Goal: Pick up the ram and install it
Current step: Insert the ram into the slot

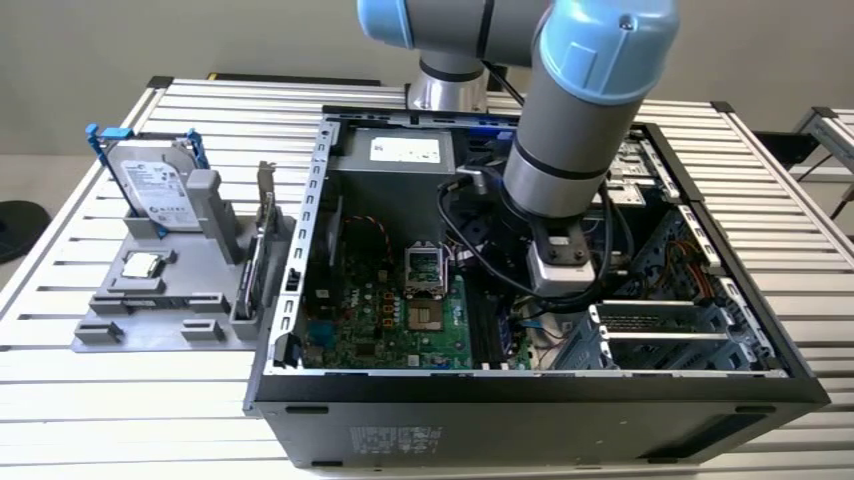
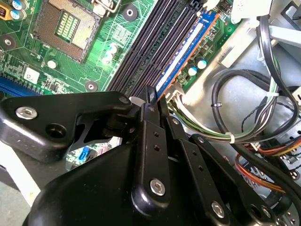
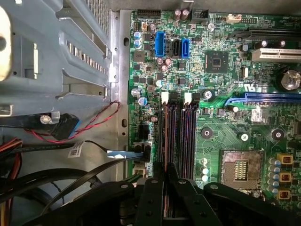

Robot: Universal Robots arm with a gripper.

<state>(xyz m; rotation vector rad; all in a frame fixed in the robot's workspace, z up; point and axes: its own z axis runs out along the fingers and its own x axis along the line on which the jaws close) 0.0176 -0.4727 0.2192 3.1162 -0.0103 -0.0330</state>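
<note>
Inside the computer case (image 1: 315,200), hand (image 2: 153,96) closed on ram (image 2: 181,59), seated in motherboard (image 2: 61,70) slot

Glossy green motherboard (image 3: 221,117); beside it, matt black, seemingly plastic gripper (image 2: 151,101) links, bare grey metal case wall (image 3: 56,56).

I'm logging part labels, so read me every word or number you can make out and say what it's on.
Nothing can be read.
hard drive label: too small.
power supply sticker: too small.
ram label: too small.
motherboard markings: too small.
</note>
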